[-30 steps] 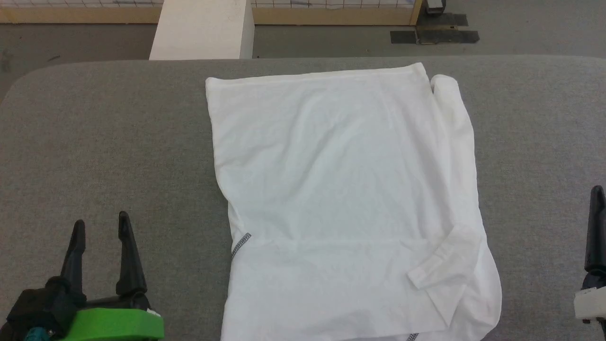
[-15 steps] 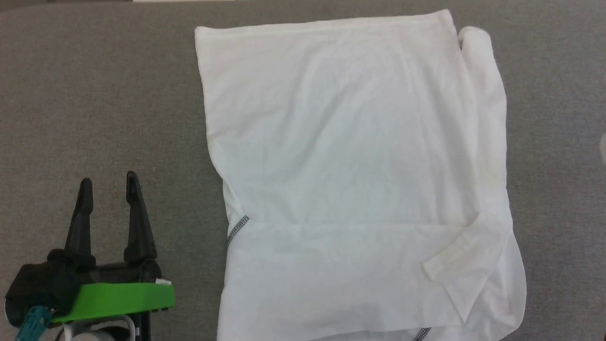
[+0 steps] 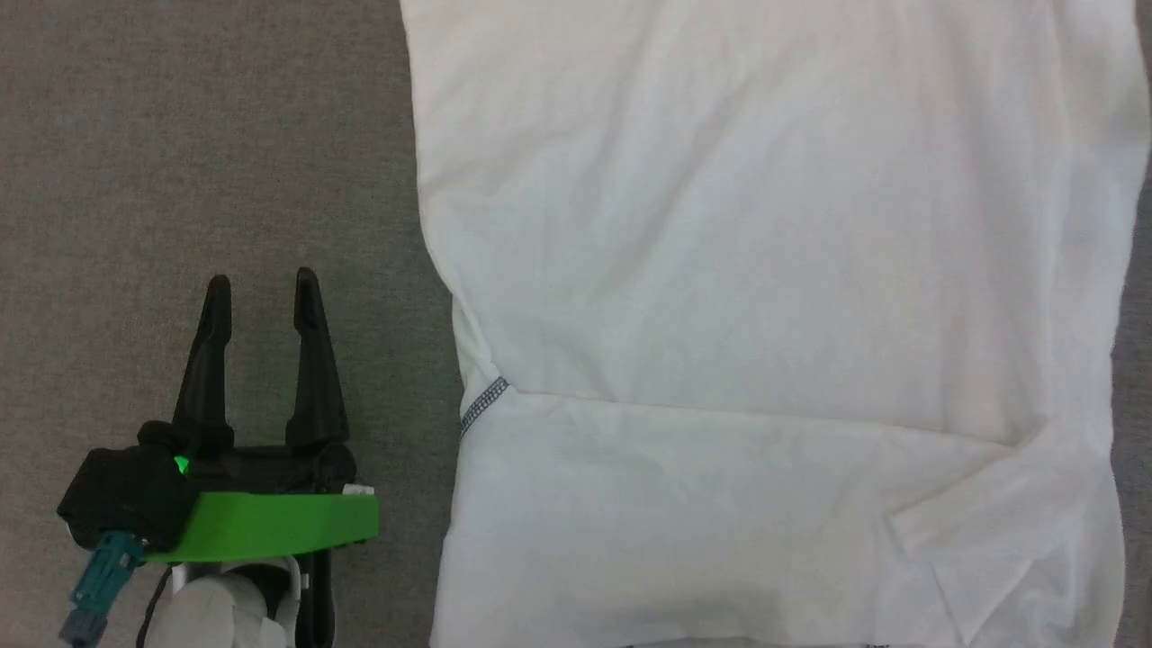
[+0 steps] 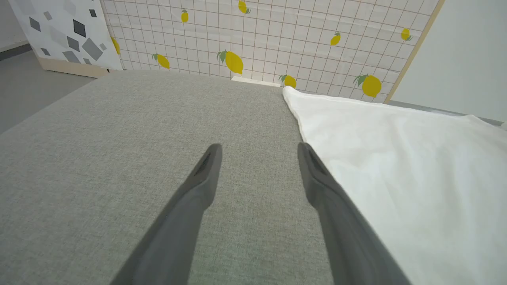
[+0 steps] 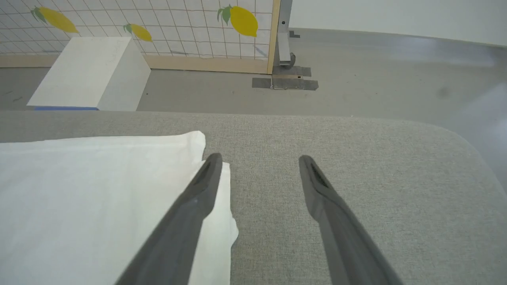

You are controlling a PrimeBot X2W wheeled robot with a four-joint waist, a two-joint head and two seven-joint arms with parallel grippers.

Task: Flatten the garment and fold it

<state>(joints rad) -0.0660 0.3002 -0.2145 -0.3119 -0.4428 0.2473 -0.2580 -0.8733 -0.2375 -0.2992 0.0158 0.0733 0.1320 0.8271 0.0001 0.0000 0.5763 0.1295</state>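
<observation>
The garment [image 3: 765, 297], a white thin shirt, lies spread flat on the grey padded table [image 3: 180, 135], with both sleeves folded in over the body and a short grey zigzag stitch [image 3: 484, 402] at its left edge. My left gripper [image 3: 258, 283] stands open over bare table, a little left of the garment's left edge, holding nothing. In the left wrist view the garment [image 4: 404, 166] lies just right of the left gripper [image 4: 259, 149]. My right gripper [image 5: 258, 160] is open and empty at the garment's [image 5: 99, 190] right edge, its left finger over the cloth.
A white box [image 5: 89, 73] stands on the floor beyond the table's far edge. A lemon-print grid panel [image 4: 269, 35] stands behind it, with a post base [image 5: 285, 77] taped to the floor. The table's right corner [image 5: 471, 146] is rounded.
The head camera has tilted down and closer, so the garment fills more of the view. My left gripper has moved forward and slightly right beside the garment. Both grippers stay open.
</observation>
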